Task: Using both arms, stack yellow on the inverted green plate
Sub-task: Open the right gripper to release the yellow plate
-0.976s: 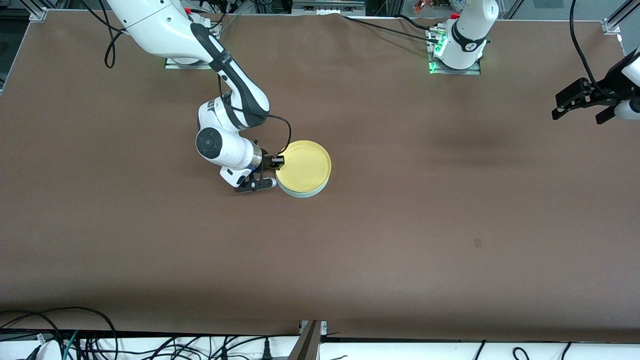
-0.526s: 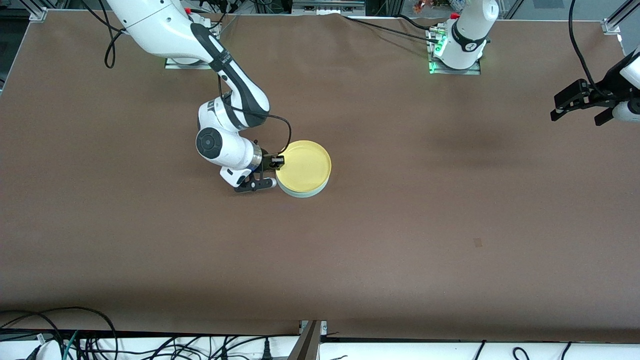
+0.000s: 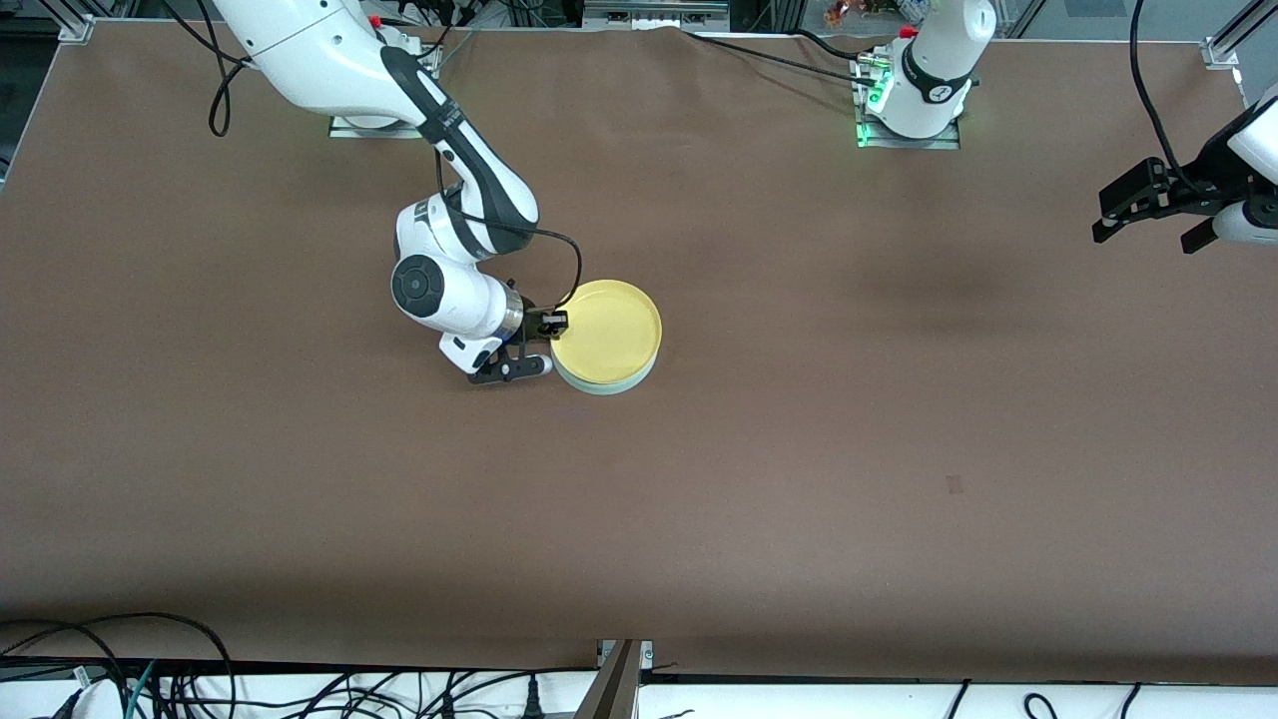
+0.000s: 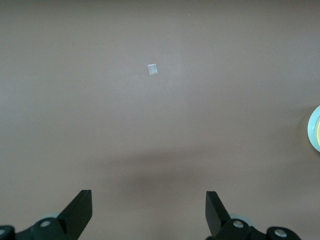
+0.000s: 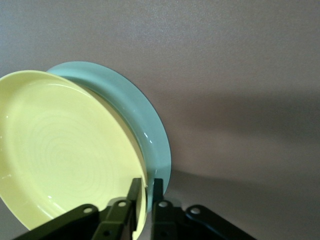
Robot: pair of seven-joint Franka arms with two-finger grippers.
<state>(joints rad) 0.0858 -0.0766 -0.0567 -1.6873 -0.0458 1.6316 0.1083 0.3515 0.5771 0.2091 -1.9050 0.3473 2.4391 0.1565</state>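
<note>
Right tool (image 5: 144,192) seemingly pinches the yellow plate (image 3: 609,333) rim atop green plate (image 5: 142,127); left tool (image 4: 149,212) gapes, waiting.

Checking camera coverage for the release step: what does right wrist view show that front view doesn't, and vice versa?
Right wrist only: the right gripper fingers straddling the yellow plate rim, and a broad stretch of the green plate under it.

Front only: both arms, and the left gripper open, waiting over the left arm's end of the table.

Both: yellow stacked on green, right gripper at the rim.

no readable text, labels or numbers anywhere.
</note>
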